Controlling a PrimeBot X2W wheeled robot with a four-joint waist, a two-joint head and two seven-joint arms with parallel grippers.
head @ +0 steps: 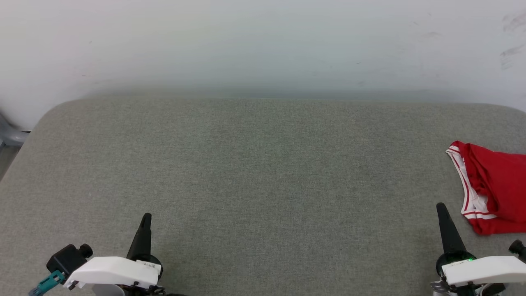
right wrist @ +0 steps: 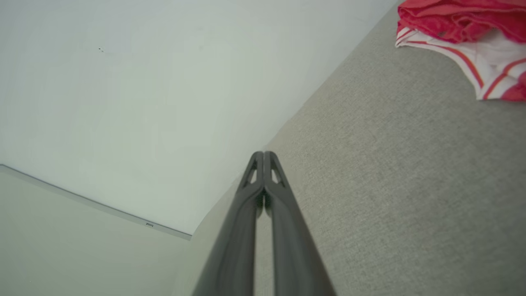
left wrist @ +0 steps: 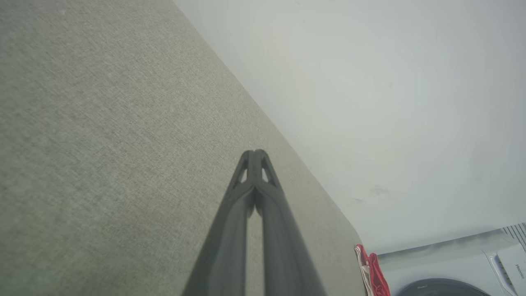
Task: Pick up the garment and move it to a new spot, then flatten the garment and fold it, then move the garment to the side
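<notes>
**Both pincers shut and empty, garment bunched at far right**

Near edge: left pincer (head: 146, 220) and right pincer (head: 443, 211) sit low at the two corners, fingers pointing away from the robot. On both the fingers are pressed tip to tip with nothing between them. Both hang well above the grey surface (head: 263, 172), and neither touches cloth.

Key relation: the garment (head: 493, 185) lies to the right of the right pincer and a little further out, near but apart. The right arm is clearly nearer. The left is well apart, with the whole width of the surface between.

Garment state: red body rumpled, white sleeve with striped trim turned towards the middle. The part in view runs roughly near-to-far. The rest is cut off by the picture's edge, so I can't tell its full extent. No letters or number show.

Stage: ambiguous. It could be a heap waiting to be picked up, or cloth already set aside. It looks loose, not flat-folded, but that's a judgement.

Further back: plain white wall (head: 263, 41). The left wrist view shows a white appliance (left wrist: 448, 263) with a dark round door beyond the surface's end; I can't tell what's in it.
</notes>
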